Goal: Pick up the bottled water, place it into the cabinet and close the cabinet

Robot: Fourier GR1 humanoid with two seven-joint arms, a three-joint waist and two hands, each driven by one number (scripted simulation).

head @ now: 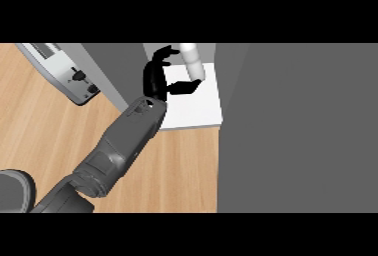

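**Bottle stands inside the open cabinet**

The bottled water (193, 61), a pale smooth cylinder, stands upright on the flat white shelf (198, 107) of the grey cabinet (295, 125). The left hand (156, 75) reaches in beside it, black fingers (164, 52) and thumb spread apart, released, the thumb tip just beside the bottle. A metal toaster (63, 70) sits on the wooden bench (52, 135).

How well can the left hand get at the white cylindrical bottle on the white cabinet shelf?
Probably yes: the left hand is already beside the bottle over the shelf, with nothing between them.
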